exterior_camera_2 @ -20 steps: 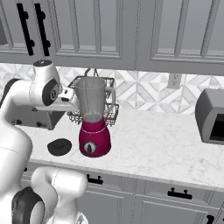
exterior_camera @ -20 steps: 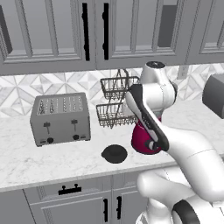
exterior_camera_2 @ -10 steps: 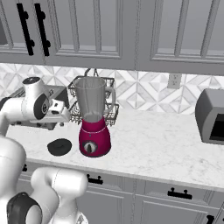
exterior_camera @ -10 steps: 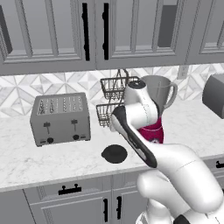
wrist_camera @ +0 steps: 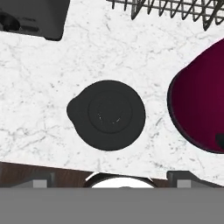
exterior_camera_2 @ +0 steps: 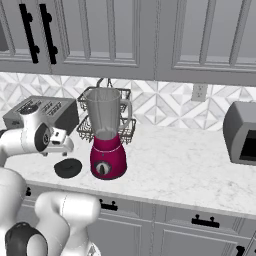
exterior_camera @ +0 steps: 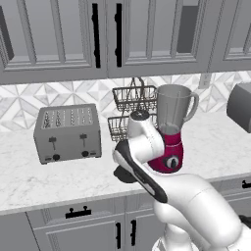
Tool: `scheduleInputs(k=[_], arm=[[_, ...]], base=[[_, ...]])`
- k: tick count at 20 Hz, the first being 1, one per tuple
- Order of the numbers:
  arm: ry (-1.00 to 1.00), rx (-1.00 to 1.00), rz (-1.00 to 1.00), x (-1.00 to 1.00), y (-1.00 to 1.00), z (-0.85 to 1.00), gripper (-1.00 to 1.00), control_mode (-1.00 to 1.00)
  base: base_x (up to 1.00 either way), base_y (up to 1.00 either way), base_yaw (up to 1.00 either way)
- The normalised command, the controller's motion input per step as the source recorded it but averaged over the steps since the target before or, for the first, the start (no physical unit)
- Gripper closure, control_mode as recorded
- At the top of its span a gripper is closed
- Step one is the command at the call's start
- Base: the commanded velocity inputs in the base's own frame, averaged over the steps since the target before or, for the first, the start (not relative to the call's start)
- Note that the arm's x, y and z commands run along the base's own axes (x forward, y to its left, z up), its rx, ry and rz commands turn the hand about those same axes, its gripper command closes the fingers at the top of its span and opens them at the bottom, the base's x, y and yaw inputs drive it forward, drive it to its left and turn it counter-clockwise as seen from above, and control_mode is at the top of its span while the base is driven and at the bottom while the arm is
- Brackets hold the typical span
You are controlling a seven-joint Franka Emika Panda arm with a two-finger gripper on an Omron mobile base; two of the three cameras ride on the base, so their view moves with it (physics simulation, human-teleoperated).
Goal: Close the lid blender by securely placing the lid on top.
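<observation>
Since the gripper (wrist_camera: 112,186) hangs spread wide above the lid (wrist_camera: 106,114), a sloppy descent could just shove it. That low knob looks easy to miss, right beside the blender (wrist_camera: 199,103).

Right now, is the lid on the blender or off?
Off. The lid lies flat on the counter beside the blender, whose jar top is open.
</observation>
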Motion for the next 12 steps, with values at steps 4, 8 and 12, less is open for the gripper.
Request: scheduleInputs(k=[4, 8, 12], arm=[[0.00, 0.01, -0.08, 0.00, 0.00, -0.28, -1.00, -1.00], [0.00, 0.00, -0.07, 0.03, 0.00, -0.31, -1.00, -1.00], [0.00, 0.00, -0.06, 0.10, 0.00, -0.38, -1.00, -1.00]], base=[[0.00, 0.00, 0.00], [0.00, 0.00, 0.00], [0.00, 0.00, 0.00]])
